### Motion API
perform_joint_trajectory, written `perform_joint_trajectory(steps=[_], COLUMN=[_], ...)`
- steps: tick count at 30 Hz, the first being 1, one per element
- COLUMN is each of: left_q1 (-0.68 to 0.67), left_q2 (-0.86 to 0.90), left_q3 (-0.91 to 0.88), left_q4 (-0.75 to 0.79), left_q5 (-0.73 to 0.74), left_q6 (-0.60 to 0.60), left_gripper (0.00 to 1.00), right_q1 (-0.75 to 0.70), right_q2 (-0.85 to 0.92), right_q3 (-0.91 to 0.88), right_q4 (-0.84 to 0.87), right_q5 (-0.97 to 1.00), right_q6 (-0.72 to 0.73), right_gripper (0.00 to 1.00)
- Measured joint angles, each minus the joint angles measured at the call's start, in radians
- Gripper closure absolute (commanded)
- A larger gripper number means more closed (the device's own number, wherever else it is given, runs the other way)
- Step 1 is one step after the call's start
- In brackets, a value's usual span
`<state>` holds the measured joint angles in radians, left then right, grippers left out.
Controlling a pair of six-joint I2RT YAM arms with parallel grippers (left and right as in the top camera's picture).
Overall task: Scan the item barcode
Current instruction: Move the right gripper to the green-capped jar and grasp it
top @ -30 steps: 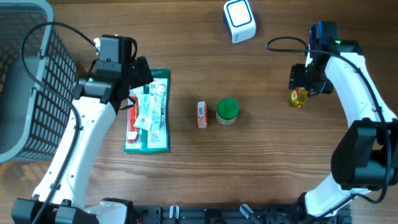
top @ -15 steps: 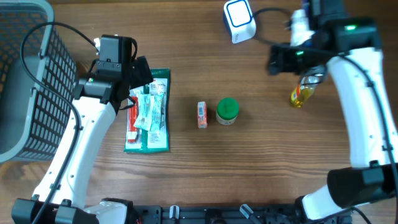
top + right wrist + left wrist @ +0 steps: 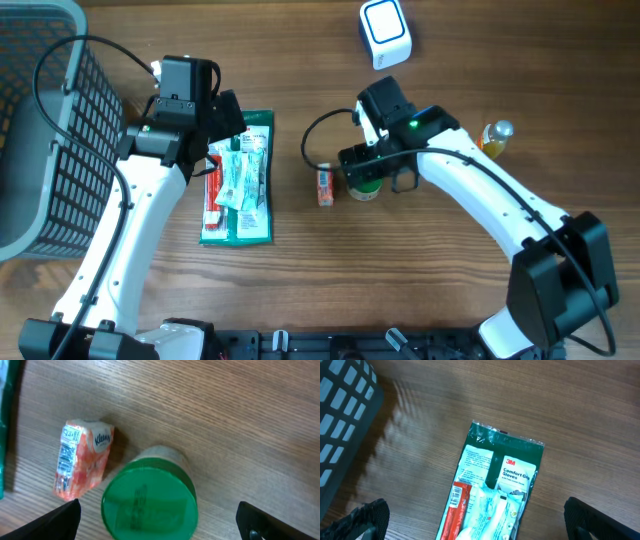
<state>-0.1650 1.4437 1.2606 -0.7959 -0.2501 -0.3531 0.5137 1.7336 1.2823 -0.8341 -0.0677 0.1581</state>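
Matt wood-grain table point(image 3: 240, 420) — glossy green plastic lid point(image 3: 148, 497).

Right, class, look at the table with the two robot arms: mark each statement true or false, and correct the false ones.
1. The green-lidded jar stands beside the orange tissue pack. True.
2. The right gripper is shut on the jar. False: its jaws stand wide open above the jar.
3. The scanner lies in the basket. False: it sits on the table, far from the basket.
4. The left gripper hangs open over the glove packet. True.
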Motion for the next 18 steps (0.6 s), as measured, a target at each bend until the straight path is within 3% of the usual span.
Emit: perform_joint_trajectory(steps=[8, 10, 13, 18], left_q1=[0.0, 0.0, 0.0, 0.0], left_q2=[0.0, 0.0, 0.0, 0.0], left_q3=[0.0, 0.0, 0.0, 0.0], left_q4=[0.0, 0.0, 0.0, -0.001], left_q5=[0.0, 0.0, 0.0, 0.0], left_q6=[0.0, 0.0, 0.0, 0.0], left_gripper=[0.0, 0.0, 0.0, 0.0], right_q1=[0.029, 0.029, 0.029, 0.018], right_q2=[0.057, 0.062, 0.063, 0.063], right_q3=[-0.02, -0.02, -0.02, -0.006], right_q4=[0.042, 0.033, 0.019, -0.109], right_q5=[0.045, 0.085, 0.119, 0.184], right_q6=[-0.012, 0.011, 0.075, 0.289], right_gripper=[0.12, 0.22, 0.32, 0.31])
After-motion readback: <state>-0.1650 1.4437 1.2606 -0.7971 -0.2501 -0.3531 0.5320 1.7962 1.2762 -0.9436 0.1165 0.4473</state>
